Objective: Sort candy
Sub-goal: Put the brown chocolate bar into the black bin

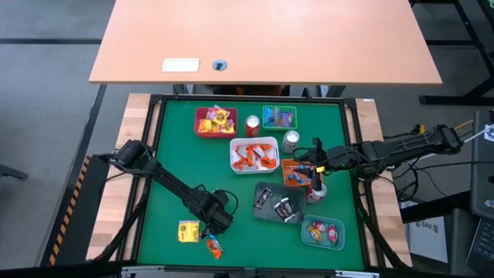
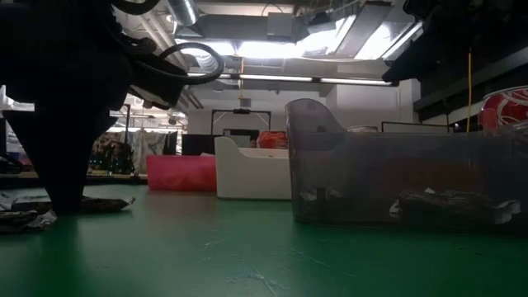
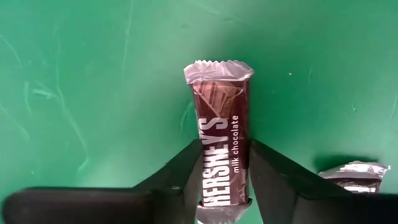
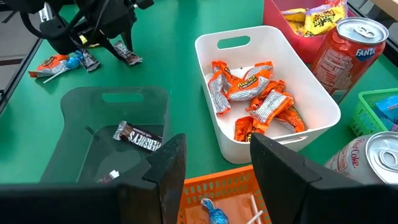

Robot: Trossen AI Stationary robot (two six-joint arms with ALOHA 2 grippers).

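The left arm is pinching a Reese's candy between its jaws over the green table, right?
Not quite. The left gripper has its jaws closed on a brown Hershey's milk chocolate bar, not a Reese's. The left wrist view shows the name on the wrapper. The rest is right: it is over the green table.

Bright above, dark silhouettes down low

Ceiling lights [image 2: 272, 41] glare at twelve o'clock in the low view, leaving the left arm [image 2: 66, 107] a black backlit shape at nine o'clock. The high view is evenly lit with soft shadows on the green table [image 1: 177, 154].
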